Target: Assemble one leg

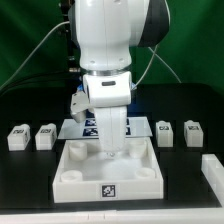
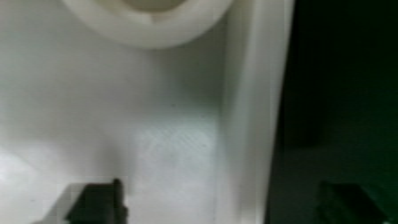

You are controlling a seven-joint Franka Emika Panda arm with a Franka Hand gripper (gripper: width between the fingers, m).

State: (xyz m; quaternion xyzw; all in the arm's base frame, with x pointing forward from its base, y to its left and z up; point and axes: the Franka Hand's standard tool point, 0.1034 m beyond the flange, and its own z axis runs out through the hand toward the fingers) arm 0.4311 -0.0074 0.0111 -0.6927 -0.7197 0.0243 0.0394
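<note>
The large white square panel (image 1: 75, 182) with round corner sockets lies at the front middle of the table. My gripper (image 1: 110, 150) is down at the panel's far side. In the wrist view my gripper (image 2: 217, 205) is open. One dark fingertip (image 2: 93, 202) is over the panel's white face (image 2: 160, 120) and the other is over the black table, so the panel's side wall (image 2: 263, 120) stands between them, untouched. A round socket (image 2: 151, 20) shows ahead. Four small white legs lie apart: two on the exterior view's left (image 1: 17, 135) (image 1: 45, 135) and two on its right (image 1: 165, 131) (image 1: 193, 131).
The marker board (image 1: 82, 125) lies behind the panel, partly hidden by the arm. A white block (image 1: 212, 170) sits at the table's front on the exterior view's right. Cables hang behind the arm in front of a green backdrop.
</note>
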